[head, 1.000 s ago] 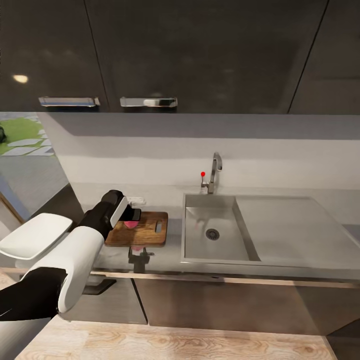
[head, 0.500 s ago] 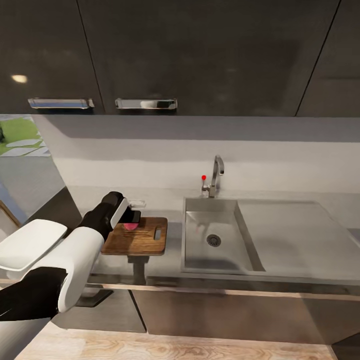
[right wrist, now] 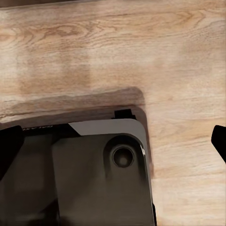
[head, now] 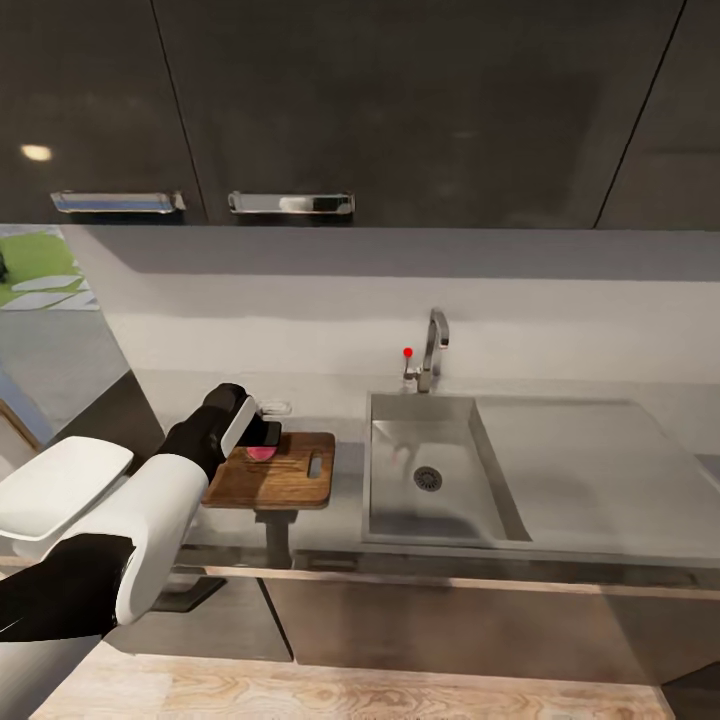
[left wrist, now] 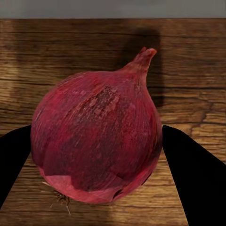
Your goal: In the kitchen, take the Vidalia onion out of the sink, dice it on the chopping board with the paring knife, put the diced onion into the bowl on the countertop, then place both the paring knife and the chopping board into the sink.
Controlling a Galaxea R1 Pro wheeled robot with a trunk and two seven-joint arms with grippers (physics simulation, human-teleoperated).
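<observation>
Onion set on board, dicing comes next.
Our left gripper (left wrist: 96,141) clamps the onion (left wrist: 96,141) at the chopping board's (head: 280,475) far edge, left of the sink (head: 440,478) on the countertop (head: 345,490). We must let go and fetch the knife. Right gripper (right wrist: 113,141) looks apart, over floor (right wrist: 141,47); faucet (head: 430,355) clear of our path.

Glossy black upper cabinets (head: 400,110) with chrome bar handles (head: 291,203) hang above a pale grey wall (head: 300,300); light wood-plank floor (head: 350,695) below.
</observation>
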